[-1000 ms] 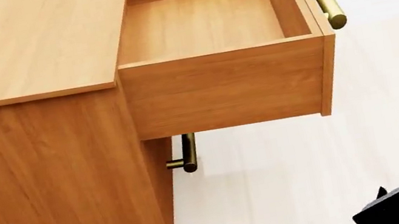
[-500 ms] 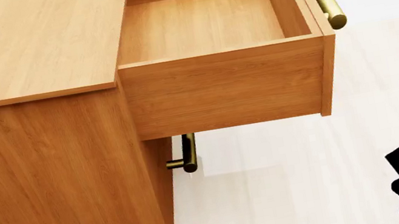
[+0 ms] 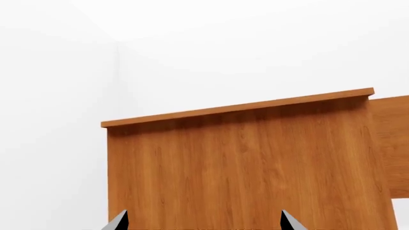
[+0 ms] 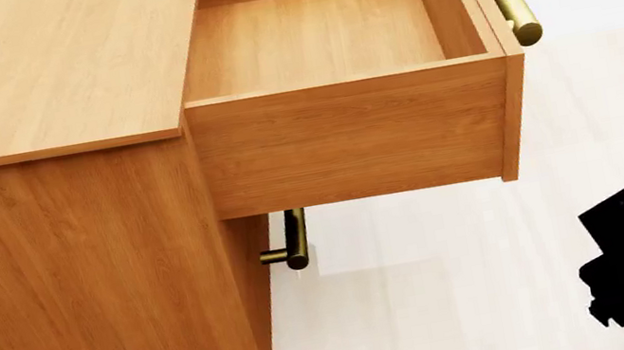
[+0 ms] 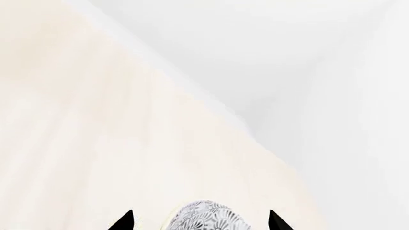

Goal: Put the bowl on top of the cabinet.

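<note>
left hand (image 3: pixel 201 223): tips spread wide, empty, facing the side panel of the large orange-brown wood-grain cabinet (image 4: pixel 38 79) | top drawer (image 4: pixel 326 38) open, bare | right hand (image 5: pixel 201 221): open, empty, near deep white bowl with dark floral pattern (image 5: pixel 204 218) low, well right of cabinet | advice: grasp bowl, lift above top edge, carry over drawer, set bowl level on flat top.

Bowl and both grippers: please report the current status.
Right gripper open, empty, near the bowl, low right of the cabinet. Left gripper open, empty, facing cabinet side. Top drawer open; cabinet top bare.
</note>
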Tool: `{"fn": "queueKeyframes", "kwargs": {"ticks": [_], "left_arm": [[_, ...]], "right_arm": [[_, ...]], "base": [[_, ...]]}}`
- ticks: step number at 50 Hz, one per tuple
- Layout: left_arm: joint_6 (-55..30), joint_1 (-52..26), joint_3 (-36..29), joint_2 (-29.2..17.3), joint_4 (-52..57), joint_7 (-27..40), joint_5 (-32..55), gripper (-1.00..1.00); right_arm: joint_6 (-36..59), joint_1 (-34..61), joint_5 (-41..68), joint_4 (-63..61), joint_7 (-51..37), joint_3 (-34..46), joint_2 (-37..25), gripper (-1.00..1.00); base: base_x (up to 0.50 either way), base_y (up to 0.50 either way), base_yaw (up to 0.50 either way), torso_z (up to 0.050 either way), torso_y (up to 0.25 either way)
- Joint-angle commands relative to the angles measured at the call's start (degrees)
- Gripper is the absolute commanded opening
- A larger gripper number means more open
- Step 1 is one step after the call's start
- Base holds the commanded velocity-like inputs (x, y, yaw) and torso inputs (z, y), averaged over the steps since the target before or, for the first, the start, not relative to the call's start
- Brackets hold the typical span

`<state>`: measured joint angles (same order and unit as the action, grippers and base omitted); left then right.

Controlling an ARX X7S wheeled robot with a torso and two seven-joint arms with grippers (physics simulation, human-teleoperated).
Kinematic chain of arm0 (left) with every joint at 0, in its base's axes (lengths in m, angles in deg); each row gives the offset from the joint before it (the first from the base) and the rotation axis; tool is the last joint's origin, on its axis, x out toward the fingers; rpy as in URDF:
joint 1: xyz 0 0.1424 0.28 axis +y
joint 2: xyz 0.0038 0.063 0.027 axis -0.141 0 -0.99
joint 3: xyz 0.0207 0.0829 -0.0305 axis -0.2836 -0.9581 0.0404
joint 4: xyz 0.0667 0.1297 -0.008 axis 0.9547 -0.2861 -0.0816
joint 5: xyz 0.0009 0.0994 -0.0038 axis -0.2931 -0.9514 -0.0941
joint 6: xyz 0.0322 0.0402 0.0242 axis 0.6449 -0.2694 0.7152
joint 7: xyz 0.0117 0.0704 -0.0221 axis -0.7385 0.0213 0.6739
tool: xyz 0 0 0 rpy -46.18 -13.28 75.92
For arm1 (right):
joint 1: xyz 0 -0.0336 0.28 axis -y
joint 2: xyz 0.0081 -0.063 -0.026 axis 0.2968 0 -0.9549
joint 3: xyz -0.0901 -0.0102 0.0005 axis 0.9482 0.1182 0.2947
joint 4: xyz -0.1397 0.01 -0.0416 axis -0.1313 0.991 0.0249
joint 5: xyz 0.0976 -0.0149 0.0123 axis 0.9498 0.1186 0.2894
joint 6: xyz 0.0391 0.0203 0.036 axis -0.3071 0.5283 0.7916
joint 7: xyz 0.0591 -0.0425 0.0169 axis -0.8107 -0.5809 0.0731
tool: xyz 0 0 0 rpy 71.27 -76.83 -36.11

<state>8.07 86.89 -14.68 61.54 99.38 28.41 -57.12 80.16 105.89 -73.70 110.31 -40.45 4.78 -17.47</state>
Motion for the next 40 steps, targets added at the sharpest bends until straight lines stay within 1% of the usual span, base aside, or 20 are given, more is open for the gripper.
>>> {"fn": "queueKeyframes", "kwargs": {"ticks": [1,22,40], "left_arm": [[1.8,0.2,0.1,-0.1,-0.6,-0.2,0.7,1.0],[1.6,0.0,-0.6,-0.7,-0.8,0.5,0.8,1.0],[1.6,-0.1,-1.1,-1.1,-1.1,1.1,1.0,1.0]], "right_arm": [[-5.1,3.8,1.0,11.0,-1.5,0.1,1.0,1.0],[-9.1,3.4,1.5,19.1,-3.9,0.4,1.1,1.0],[-11.1,2.3,2.0,22.6,-5.4,0.3,1.1,1.0]], "base": [[0.0,0.0,0.0,0.0,0.0],[0.0,0.0,0.0,0.0,0.0],[0.0,0.0,0.0,0.0,0.0]]}}
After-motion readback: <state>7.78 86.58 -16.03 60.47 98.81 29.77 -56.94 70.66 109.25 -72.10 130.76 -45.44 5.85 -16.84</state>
